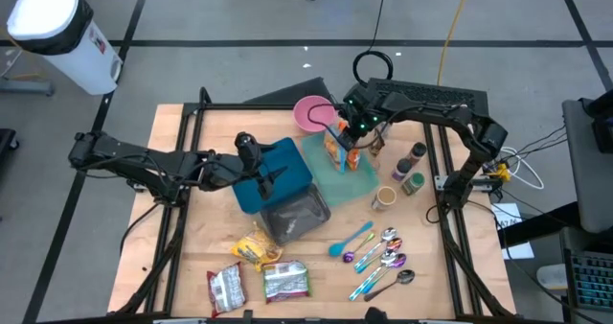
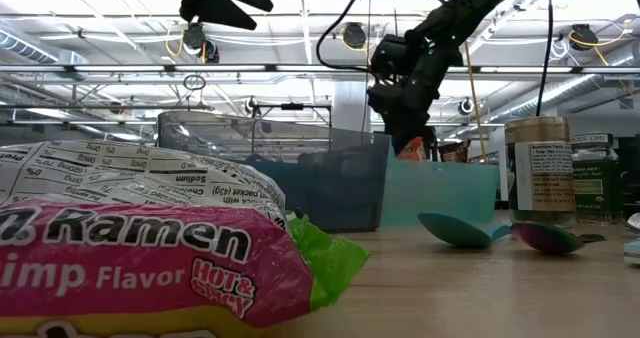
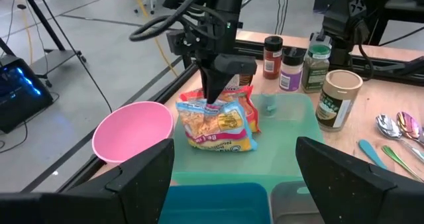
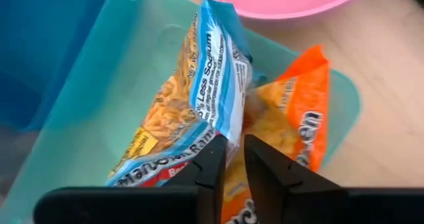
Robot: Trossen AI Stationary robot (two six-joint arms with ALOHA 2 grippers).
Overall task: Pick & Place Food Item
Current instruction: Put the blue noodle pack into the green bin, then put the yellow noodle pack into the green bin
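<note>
Location: wooden bench [image 1: 192, 257] between two dark arms, seen from above.
Food item: blue-and-yellow noodle packet [image 3: 215, 121] lies in the teal tray [image 3: 285, 151], leaning against an orange packet [image 3: 246, 98] beside it; both sit at the tray's end nearest the pink bowl [image 3: 132, 128].
Right gripper: right gripper [image 4: 228, 161] stands over the tray, pointing down at the noodle packet's edge. Its jaws are drawn close with only a narrow slit between them; the packet's edge lies at that slit, but whether it is pinched cannot be told.
Left gripper: left gripper [image 3: 235, 177] hangs over the blue bin [image 1: 278, 175] near the bench's middle, jaws spread wide, holding nothing.
Tray position: teal tray lies just beside the blue bin, with the pink bowl at its far corner.
Dark container: grey tub [image 1: 297, 217] sits against the blue bin on the near side.
Jars: spice jars [image 3: 291, 65] stand in a cluster past the tray; a tan cup [image 3: 338, 98] stands nearer the tray's edge.
Cutlery: coloured spoons [image 1: 378, 257] lie in a loose row on the bench, well apart from the tray.
Other packets: ramen packs [image 1: 259, 284] lie at the near edge; a yellow packet [image 1: 257, 247] lies just by the grey tub.
</note>
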